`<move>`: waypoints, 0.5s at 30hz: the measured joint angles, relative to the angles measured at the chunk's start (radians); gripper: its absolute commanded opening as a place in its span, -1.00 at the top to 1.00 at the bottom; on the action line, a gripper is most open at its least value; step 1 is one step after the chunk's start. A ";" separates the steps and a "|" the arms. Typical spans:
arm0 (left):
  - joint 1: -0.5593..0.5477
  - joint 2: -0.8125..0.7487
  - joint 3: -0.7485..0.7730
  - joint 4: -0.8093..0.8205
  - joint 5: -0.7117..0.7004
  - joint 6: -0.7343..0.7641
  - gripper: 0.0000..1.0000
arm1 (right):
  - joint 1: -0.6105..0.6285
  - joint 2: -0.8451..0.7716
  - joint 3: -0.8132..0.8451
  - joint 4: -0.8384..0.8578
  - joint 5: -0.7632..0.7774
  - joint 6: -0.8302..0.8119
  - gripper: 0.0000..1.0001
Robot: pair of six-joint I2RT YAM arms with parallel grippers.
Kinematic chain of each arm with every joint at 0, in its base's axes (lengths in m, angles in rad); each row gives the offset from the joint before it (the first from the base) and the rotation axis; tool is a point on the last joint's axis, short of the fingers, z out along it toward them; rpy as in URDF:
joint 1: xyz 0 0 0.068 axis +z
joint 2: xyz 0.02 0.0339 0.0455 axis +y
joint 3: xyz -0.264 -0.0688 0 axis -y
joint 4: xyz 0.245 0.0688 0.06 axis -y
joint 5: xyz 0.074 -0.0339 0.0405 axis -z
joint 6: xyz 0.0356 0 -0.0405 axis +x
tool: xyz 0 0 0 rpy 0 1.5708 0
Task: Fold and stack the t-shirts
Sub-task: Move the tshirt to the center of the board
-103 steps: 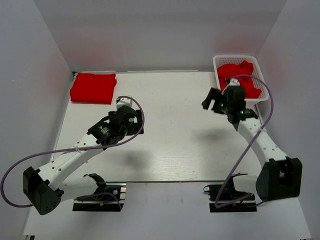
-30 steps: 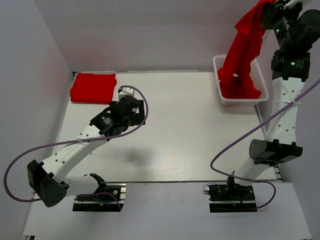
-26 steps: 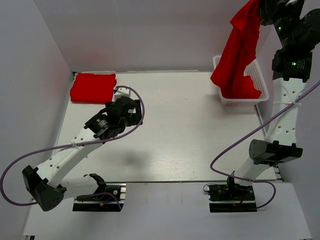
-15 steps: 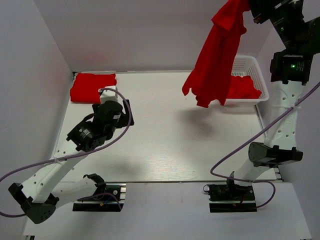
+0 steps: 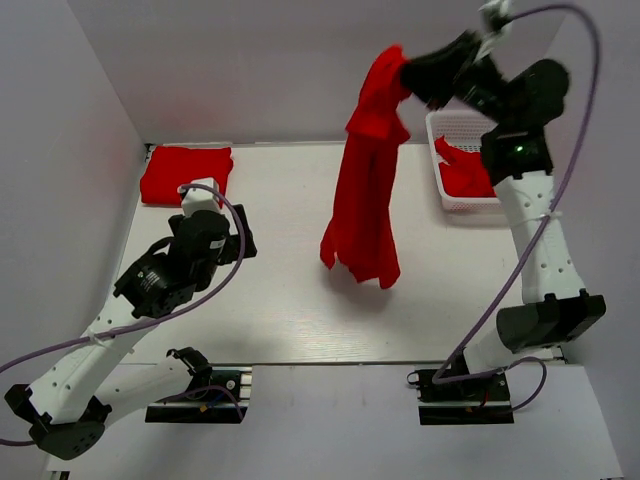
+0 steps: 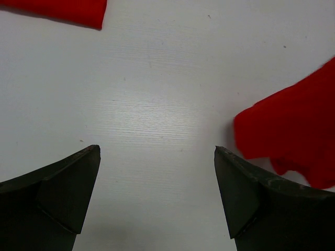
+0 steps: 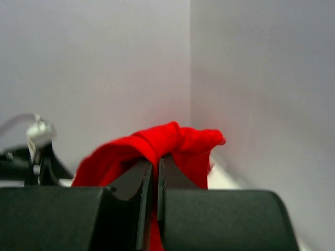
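Note:
A red t-shirt (image 5: pixel 362 205) hangs long and loose over the middle of the table, its hem just above the surface. My right gripper (image 5: pixel 408 72) is shut on its top, high up; the cloth (image 7: pixel 172 141) bunches over the pinched jaws. A folded red t-shirt (image 5: pixel 186 175) lies at the far left corner. More red t-shirt cloth (image 5: pixel 464 172) sits in the basket. My left gripper (image 6: pixel 157 157) stands open above bare table at the left, nothing between its fingers; the hanging shirt's hem (image 6: pixel 290 130) shows to its right, the folded shirt's edge (image 6: pixel 63 10) at top left.
A white lattice basket (image 5: pixel 450 125) stands at the far right of the table, partly behind the right arm. Grey walls close in the left, back and right. Purple cables loop from both arms.
The right arm has swung left from above the basket, carrying the hanging t-shirt out over the table's middle. The left arm has risen and moved slightly left.

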 measured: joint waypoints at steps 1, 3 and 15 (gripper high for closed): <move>0.000 0.000 -0.002 -0.003 0.000 -0.006 -1.00 | 0.019 -0.031 -0.103 -0.011 -0.006 -0.025 1.00; 0.000 0.000 -0.012 -0.006 0.000 -0.018 -1.00 | 0.054 -0.077 -0.321 -0.008 0.003 -0.073 0.97; 0.000 0.094 -0.082 -0.018 0.027 -0.067 -1.00 | 0.160 -0.080 -1.251 -0.070 0.077 -0.206 -0.81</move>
